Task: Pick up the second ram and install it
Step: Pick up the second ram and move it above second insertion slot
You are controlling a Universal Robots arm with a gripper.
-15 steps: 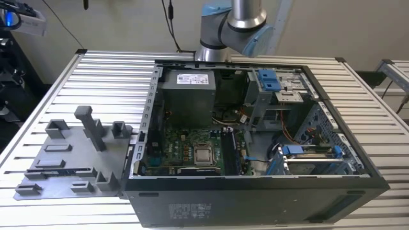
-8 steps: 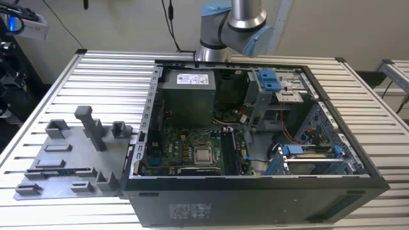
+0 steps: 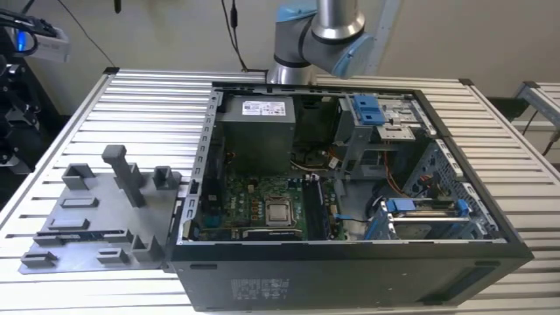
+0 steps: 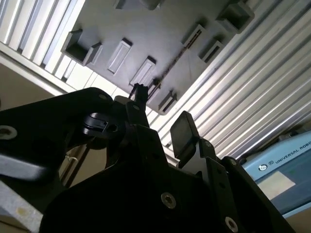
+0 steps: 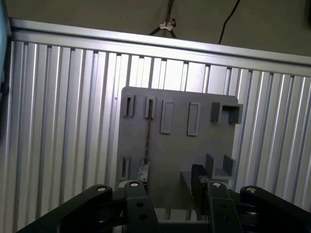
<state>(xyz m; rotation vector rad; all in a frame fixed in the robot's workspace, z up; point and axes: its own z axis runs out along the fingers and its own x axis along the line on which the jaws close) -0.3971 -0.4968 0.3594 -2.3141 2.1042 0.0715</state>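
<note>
Hanging above the tray (image 5: 177, 150), the hand (image 5: 169, 178) is open. In both wrist views its two black fingers (image 5: 198, 177) stand apart and nothing is between them. It holds nothing and touches nothing.

The ram (image 5: 147, 133) is in the tray. It stands on its thin edge, with each end in a small slotted holder, and it runs close to one side edge of the tray and parallel to it. In the first wrist view it appears as a thin dark line. One finger is in line with it, but well above it. In the second wrist view the ram (image 4: 171, 64) is again a thin line across the tray (image 4: 160, 29), beyond the fingertips.

In the exterior view the tray (image 3: 98, 211) lies on the bench (image 3: 131, 98) at the exterior view's left, just beside the open case (image 3: 350, 275). The ram (image 3: 63, 235) is near the tray's corner that is far from the case. A grey T-shaped post (image 3: 125, 172) stands upright on the tray, nearer to the case, and low grey blocks stand around it. The case lies on its side in the middle of the bench, with its board (image 3: 254, 197) open to view. The arm (image 3: 319, 26) rises behind the case at the bench's far edge.
</note>
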